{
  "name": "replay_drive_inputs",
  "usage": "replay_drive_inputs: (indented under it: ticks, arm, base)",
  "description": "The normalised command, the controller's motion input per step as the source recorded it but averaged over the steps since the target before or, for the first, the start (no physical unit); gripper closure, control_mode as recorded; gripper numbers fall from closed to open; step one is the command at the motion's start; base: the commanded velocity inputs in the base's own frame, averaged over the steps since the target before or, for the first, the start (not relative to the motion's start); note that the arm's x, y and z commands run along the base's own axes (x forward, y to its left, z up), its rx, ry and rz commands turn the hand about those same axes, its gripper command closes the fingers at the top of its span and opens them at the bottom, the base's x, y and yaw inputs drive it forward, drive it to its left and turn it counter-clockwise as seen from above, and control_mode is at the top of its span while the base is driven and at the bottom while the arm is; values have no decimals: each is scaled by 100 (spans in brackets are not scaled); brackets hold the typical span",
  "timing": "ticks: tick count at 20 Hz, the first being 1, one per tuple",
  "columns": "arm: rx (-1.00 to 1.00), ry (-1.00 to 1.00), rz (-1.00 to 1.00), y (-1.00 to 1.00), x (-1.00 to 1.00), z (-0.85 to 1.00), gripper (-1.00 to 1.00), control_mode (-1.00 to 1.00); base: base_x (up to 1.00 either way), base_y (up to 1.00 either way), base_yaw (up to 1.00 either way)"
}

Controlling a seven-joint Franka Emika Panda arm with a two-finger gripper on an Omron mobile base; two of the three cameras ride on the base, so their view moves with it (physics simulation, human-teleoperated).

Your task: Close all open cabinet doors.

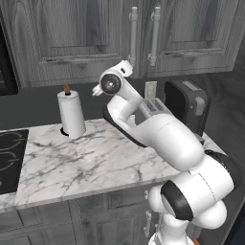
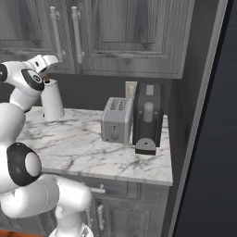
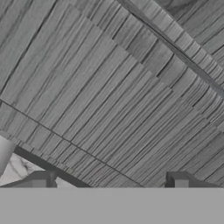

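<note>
Cabinet doors (image 1: pixel 86 33) shut flush; fingers (image 3: pixel 177 180) apart beneath them.

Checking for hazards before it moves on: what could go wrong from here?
The gripper sits very near a cabinet door; a push forward could jam its fingers into the wood. The paper towel roll stands just below the arm and might be tipped if it swings low.
</note>
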Motion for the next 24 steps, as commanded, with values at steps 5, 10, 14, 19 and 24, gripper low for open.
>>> replay_drive_inputs:
  ticks: [5, 10, 14, 19, 24]
  arm:
    - [0, 1, 0, 0, -13, 0, -100, -100]
    - [0, 0, 0, 0, -62, -8, -100, -100]
    - [1, 0, 0, 1, -76, -6, -100, -100]
    - [8, 1, -9, -2, -89, 3, -100, -100]
    - [12, 4, -8, -38, -98, 8, -100, -100]
  base:
    - [0, 0, 0]
    - [0, 0, 0]
    - [0, 0, 0]
    - [0, 0, 0]
    - [0, 0, 0]
